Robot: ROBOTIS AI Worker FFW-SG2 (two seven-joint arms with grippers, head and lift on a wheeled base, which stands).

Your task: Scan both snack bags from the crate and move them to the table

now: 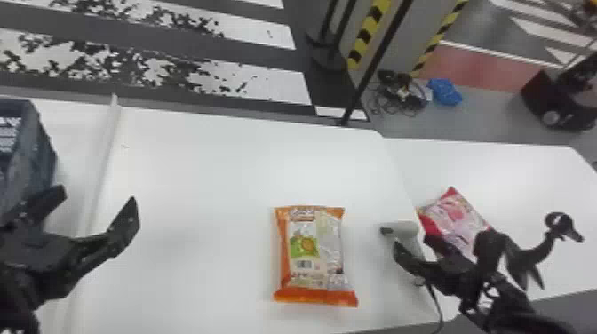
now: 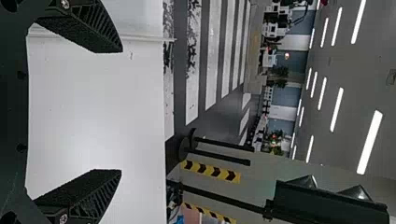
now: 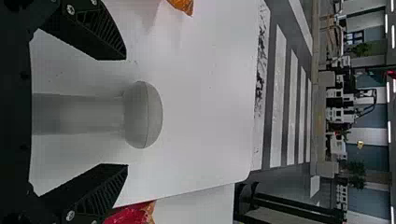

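Before me, the orange-and-white snack bag [image 1: 315, 253] lies flat by my bench's near edge; the red-and-pink bag [image 1: 454, 215] lies slantwise on the adjoining bench's left edge.

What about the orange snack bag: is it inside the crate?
No, the orange snack bag lies flat on the white table, well to the right of the crate.

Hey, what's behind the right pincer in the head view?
Parts of a pink snack bag and a gray scanner. The right pincer covers the bag's near part, so that can't be seen.
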